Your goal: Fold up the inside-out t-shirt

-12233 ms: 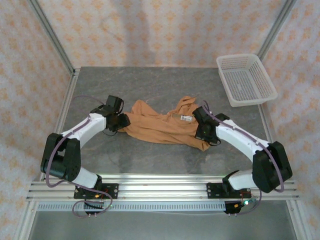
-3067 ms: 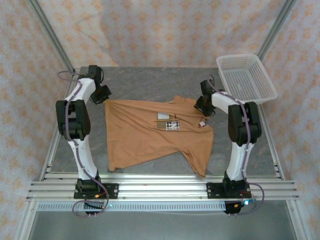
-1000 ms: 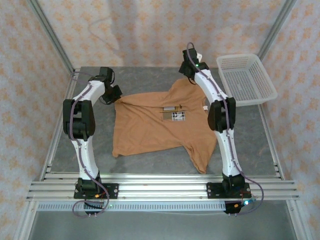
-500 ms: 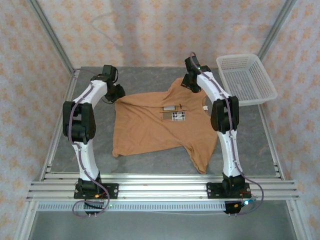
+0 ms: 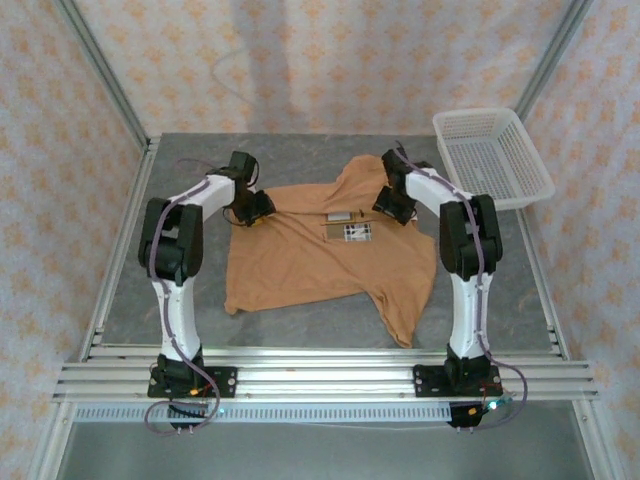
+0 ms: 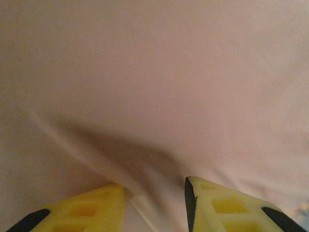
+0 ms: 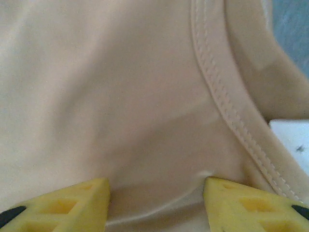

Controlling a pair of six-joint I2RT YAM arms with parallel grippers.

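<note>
The inside-out t-shirt (image 5: pixel 320 262), orange-brown, lies spread on the grey table with small white labels (image 5: pixel 350 226) near its middle. One part of it bunches up toward the far edge, and a sleeve trails to the near right. My left gripper (image 5: pixel 256 208) rests on the shirt's far left corner. In the left wrist view its jaws (image 6: pixel 154 187) stand apart, with a low ridge of cloth (image 6: pixel 145 169) lying between them. My right gripper (image 5: pixel 396 206) sits on the far right of the shirt. Its yellow fingers (image 7: pixel 157 187) are spread wide over flat cloth beside a stitched seam (image 7: pixel 217 92).
A white plastic basket (image 5: pixel 492 158) stands at the far right corner of the table. Bare grey tabletop (image 5: pixel 180 280) runs along the left, and metal rails (image 5: pixel 320 372) cross the near edge. Patterned walls close in the back and sides.
My left gripper has slid right onto the shirt's far left corner and its jaws have parted. The right gripper has drawn back from the far edge to the shirt's right side.
</note>
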